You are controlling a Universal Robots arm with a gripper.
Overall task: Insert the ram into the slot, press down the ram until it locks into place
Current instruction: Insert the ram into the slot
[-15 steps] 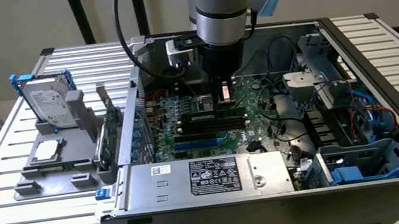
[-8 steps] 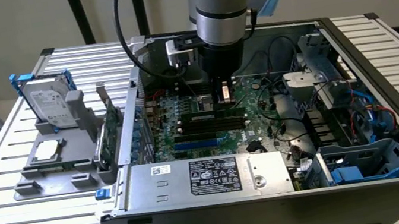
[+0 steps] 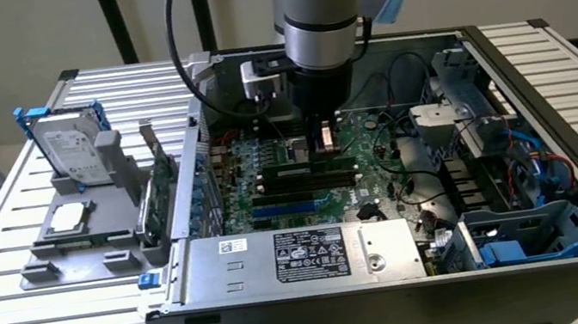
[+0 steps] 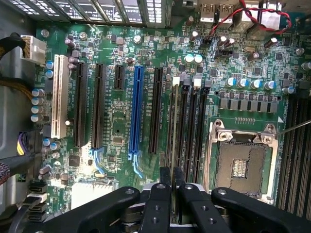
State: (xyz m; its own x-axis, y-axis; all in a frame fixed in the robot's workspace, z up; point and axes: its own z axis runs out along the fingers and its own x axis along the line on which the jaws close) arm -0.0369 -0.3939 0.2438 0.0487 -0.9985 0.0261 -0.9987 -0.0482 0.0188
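Wrist view puts me low over the motherboard (image 4: 112, 131), with my fingers (image 4: 158, 204) drawn almost together. The thin top edge of the ram (image 4: 175, 116) runs in between them, so I judge the jaws are pinching the ram near one end, not spread.

The ram stands on edge in line with the slot (image 4: 175, 87), the one of the four parallel black memory sockets nearest the blue socket (image 4: 136, 111). Its long axis leads straight away from my jaws, parallel to the neighbouring sockets (image 4: 193, 126) and beside the bare processor socket (image 4: 240, 165).

In the exterior view my jaws hang straight down inside the open case (image 3: 569, 170), right over that bank of sockets, with the ram directly beneath them.

The relation that counts is edge over groove. The ram looks lined up with the slot along its whole length. I cannot tell whether it is fully seated or whether the end latches have closed.
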